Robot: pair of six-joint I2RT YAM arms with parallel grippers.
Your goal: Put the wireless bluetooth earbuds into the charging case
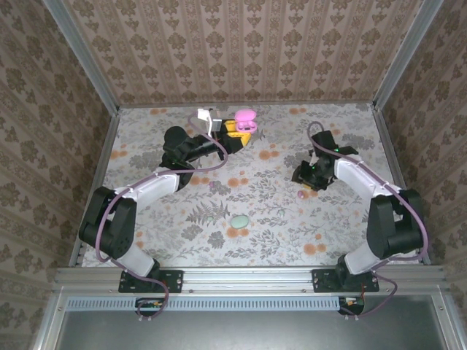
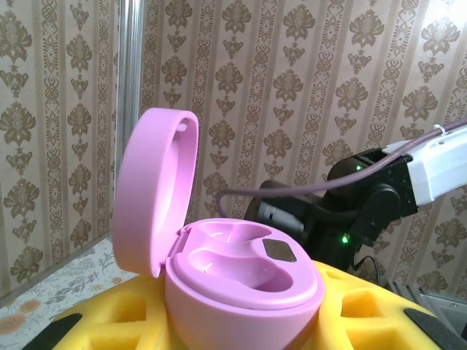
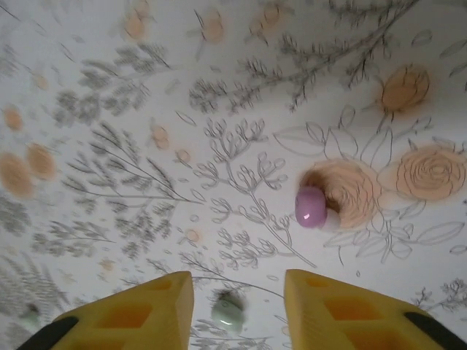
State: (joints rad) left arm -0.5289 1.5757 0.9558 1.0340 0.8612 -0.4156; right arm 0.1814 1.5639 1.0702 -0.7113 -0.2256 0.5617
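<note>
Gripping open pink case in left gripper, lid up; hovering right gripper over floral counter, jaws parted and empty, mint earbud on the counter below, with pink earbud just beyond.

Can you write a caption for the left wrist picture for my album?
Lid up, wells empty: the pink case gripped in the left tool.
</note>
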